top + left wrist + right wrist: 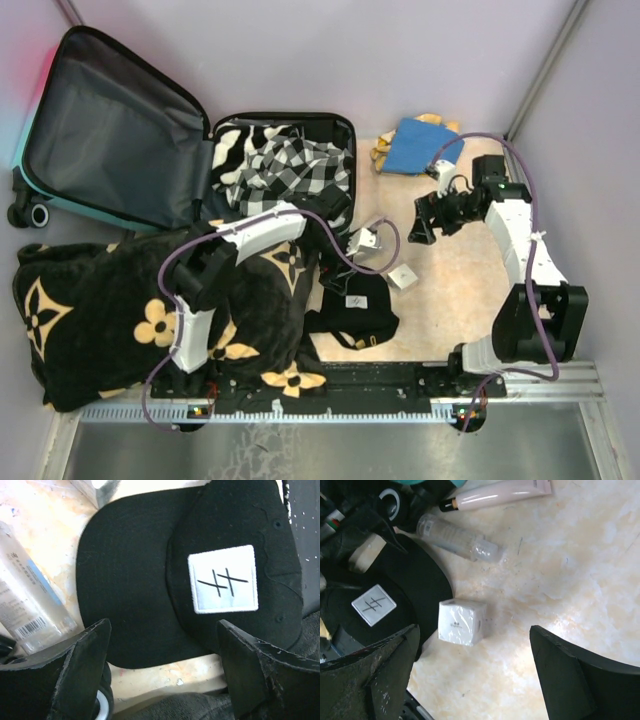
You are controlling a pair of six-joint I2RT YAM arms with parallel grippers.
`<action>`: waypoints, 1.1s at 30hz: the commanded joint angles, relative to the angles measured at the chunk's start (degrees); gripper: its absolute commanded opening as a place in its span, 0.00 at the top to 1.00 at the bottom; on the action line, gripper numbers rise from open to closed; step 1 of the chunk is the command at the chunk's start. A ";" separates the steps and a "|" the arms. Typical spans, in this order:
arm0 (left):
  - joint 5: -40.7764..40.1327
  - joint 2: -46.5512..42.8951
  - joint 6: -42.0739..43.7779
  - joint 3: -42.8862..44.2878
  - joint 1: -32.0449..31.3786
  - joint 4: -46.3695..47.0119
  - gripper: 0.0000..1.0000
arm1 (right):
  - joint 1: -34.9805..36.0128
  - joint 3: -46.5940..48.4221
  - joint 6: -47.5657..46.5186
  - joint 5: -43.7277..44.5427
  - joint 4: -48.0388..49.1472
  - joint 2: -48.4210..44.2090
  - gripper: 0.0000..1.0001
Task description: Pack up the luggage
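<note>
The luggage (40, 165) lies open at the back left, its grey-lined lid (110, 120) flat and a black-and-white checked cloth (285, 165) in its base. A black cap (352, 310) with a white patch (223, 580) lies on the table in front of the base. My left gripper (162, 635) hovers over the cap's brim (130, 595), open and holding nothing. Open and empty too, my right gripper (475, 640) hangs above bare table just beside a small white box (461, 622).
A black blanket with tan flowers (120, 320) covers the front left under the left arm. A clear bottle (457, 537) and a pink tube (500, 492) lie near the luggage wheel (102, 705). A blue cloth (420, 145) and a yellow item (383, 152) sit at the back right.
</note>
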 commanded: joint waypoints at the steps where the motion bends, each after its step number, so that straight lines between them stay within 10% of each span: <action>1: 0.40 -8.85 0.29 -5.83 -0.53 6.36 0.08 | -1.32 -2.33 -5.75 -2.04 -1.76 -5.99 0.09; 11: 4.45 -28.92 14.32 -29.73 -2.72 14.79 0.00 | -1.33 -4.65 -1.59 -1.58 0.49 -5.47 0.09; 21: -9.90 -35.42 -2.74 -48.40 -11.43 49.69 0.02 | -1.32 -6.44 -0.06 -0.46 0.57 -5.04 0.09; 25: -14.25 -34.08 -4.40 -49.76 -11.87 54.81 0.19 | -1.30 -5.65 0.50 -0.62 0.37 -4.46 0.09; 33: -13.61 -38.60 -2.97 -46.78 -11.55 48.11 0.93 | -1.32 -5.17 1.83 -0.20 1.19 -4.43 0.10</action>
